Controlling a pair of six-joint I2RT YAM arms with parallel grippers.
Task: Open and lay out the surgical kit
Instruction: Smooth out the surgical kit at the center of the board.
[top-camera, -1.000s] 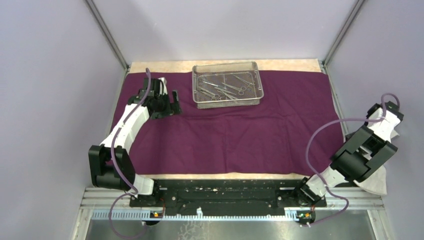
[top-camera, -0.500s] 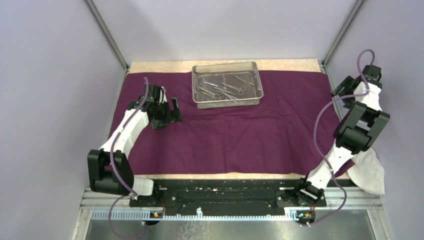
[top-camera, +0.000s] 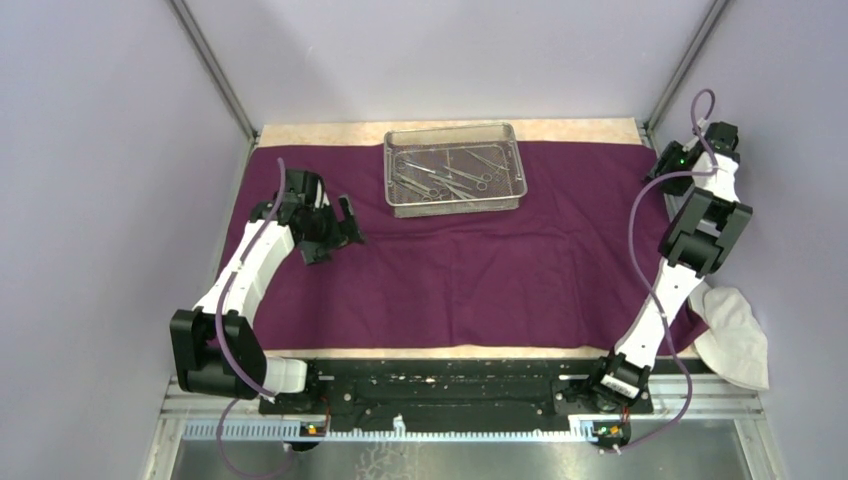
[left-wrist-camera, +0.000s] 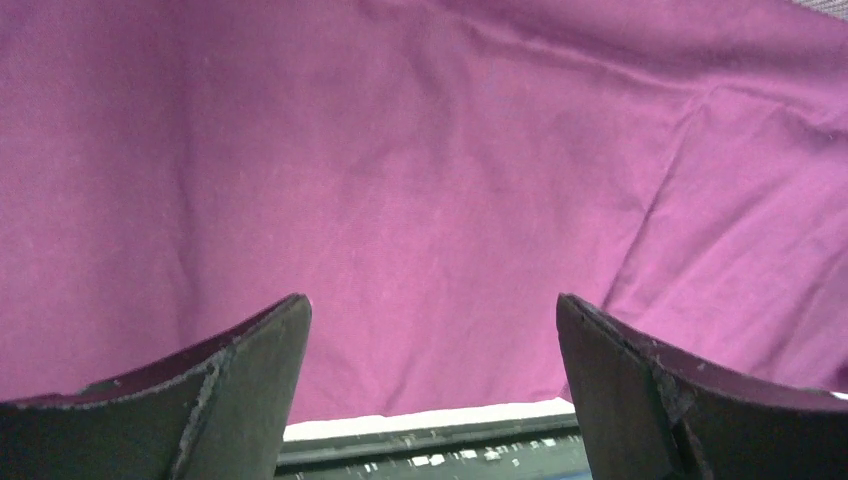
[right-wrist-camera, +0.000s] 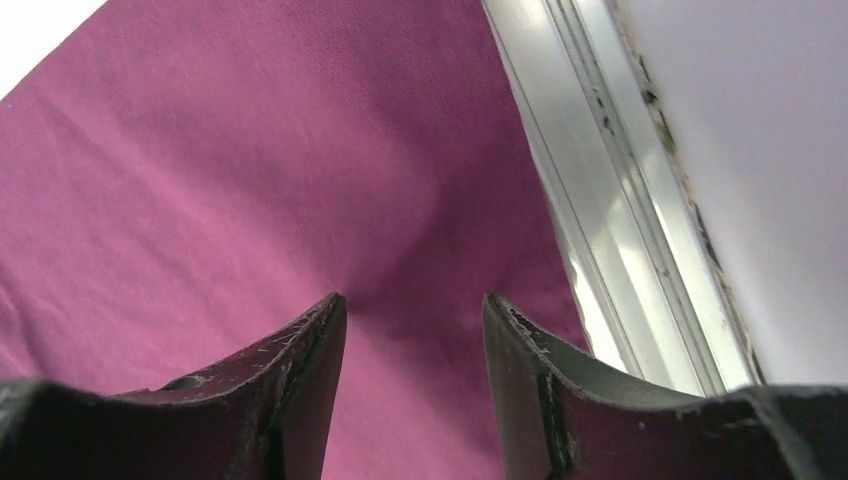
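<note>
The dark purple cloth wrap (top-camera: 480, 270) of the surgical kit lies spread flat over most of the table. At its far middle stands the silver wire-mesh tray (top-camera: 388, 180), with several steel instruments (top-camera: 445, 178) lying inside. My left gripper (top-camera: 347, 222) hovers over the cloth left of the tray. In the left wrist view this gripper (left-wrist-camera: 430, 300) is wide open, with only cloth (left-wrist-camera: 400, 150) below it. My right gripper (top-camera: 664, 163) is at the cloth's far right edge. Its jaws (right-wrist-camera: 415, 298) stand partly open over a low fold of cloth (right-wrist-camera: 200, 180), with nothing between them.
A crumpled white cloth (top-camera: 738, 335) lies off the near right corner, beside the right arm's base. A metal frame rail (right-wrist-camera: 590, 200) and the enclosure wall run close along the right gripper. A bare tan strip of table (top-camera: 330, 132) shows behind the tray.
The right arm has swung from low over the white cloth up to the far right edge of the purple cloth. The left gripper has drifted slightly toward the near side.
</note>
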